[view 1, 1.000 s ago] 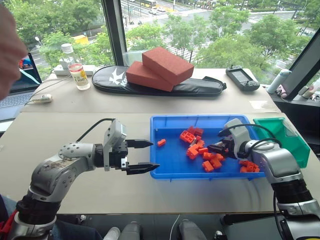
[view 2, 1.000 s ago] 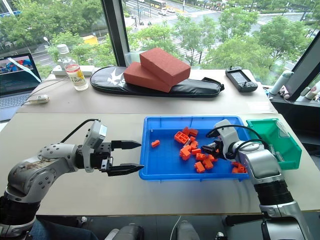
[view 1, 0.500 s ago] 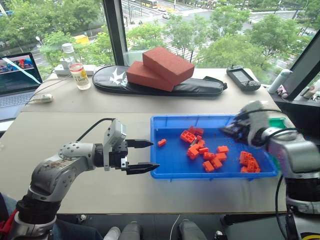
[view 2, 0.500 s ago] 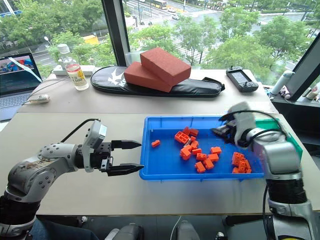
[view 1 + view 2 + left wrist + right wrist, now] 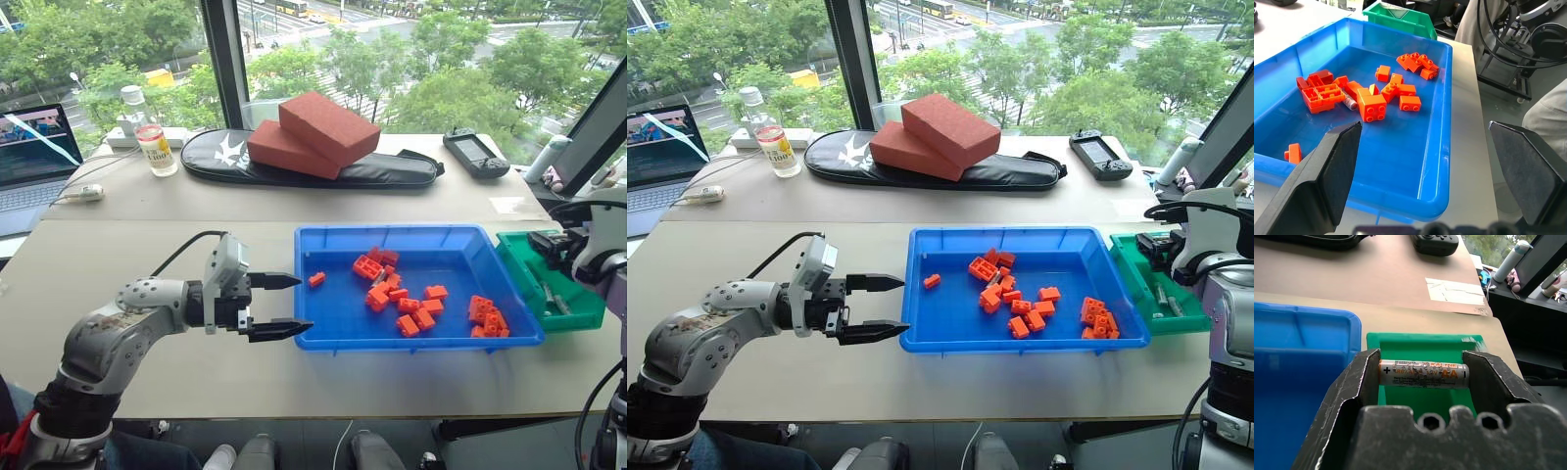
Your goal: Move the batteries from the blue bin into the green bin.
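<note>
The blue bin (image 5: 411, 339) lies on the table with orange bricks (image 5: 411, 304) scattered in it. One battery (image 5: 1350, 103) lies among those bricks. The green bin (image 5: 519, 257) stands against the blue bin's right end, with grey batteries (image 5: 551, 294) lying on its floor. My right gripper (image 5: 1422, 355) hovers over the green bin (image 5: 1420, 340), with a battery (image 5: 1423, 374) spanning end to end between its fingers. My left gripper (image 5: 279, 305) stands open just left of the blue bin, holding nothing.
At the back, two red blocks (image 5: 313, 132) rest on a black bag (image 5: 392, 168), beside a handheld controller (image 5: 475, 152). A bottle (image 5: 155, 147) and a laptop (image 5: 34, 147) stand at the far left. The table's right edge runs just beyond the green bin.
My right gripper has lifted from the bricks in the blue bin and swung right to above the green bin. My left arm has not moved. A person's hand at the upper left is gone.
</note>
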